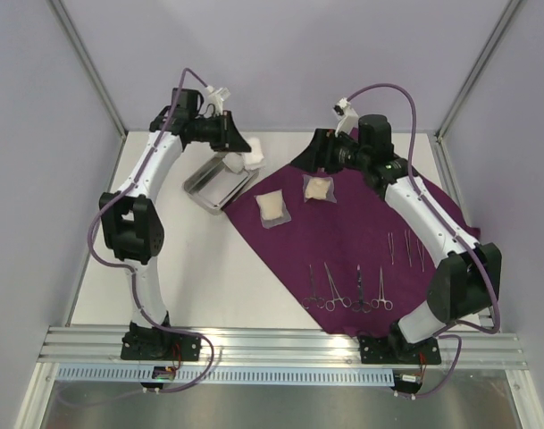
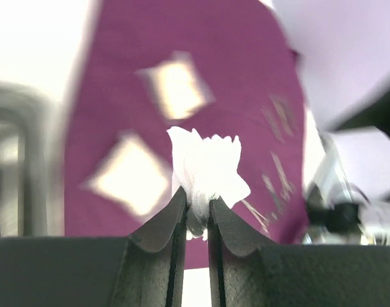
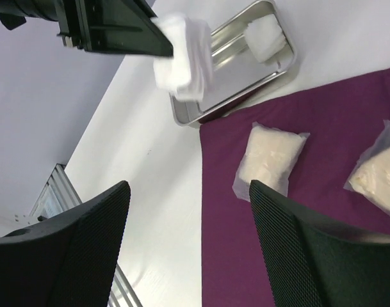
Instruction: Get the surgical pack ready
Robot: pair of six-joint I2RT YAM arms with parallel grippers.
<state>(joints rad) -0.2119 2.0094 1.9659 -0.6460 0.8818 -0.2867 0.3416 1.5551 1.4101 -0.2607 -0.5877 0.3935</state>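
Start from the purple cloth, which lies flat across the middle and three o'clock side of the table in the top view. The steel tray sits just off the cloth's ten o'clock corner, on bare table. Your left gripper is pinched narrow on a wad of white gauze and hangs above the tray's one o'clock end, so the step in hand looks like loading gauze into the tray. Bring the wad low over bare steel before you let go. Place it beside the gauze pad already in the tray rather than on top of it, and open fully so the fabric does not snag on a finger as you lift. Your right gripper stands wide and holds nothing. It hovers near the cloth's twelve o'clock edge, so keep it there, well clear of the left arm's path. Now count. There is one cloth and one tray. Two wrapped gauze packets lie on the cloth toward eleven o'clock, one nearer the tray and one near the right gripper. Two loose gauze pieces show, one held and one in the tray. Four ring-handled clamps lie in a row at six o'clock. At three o'clock lie slim steel instruments, seemingly three, though too small for certainty.
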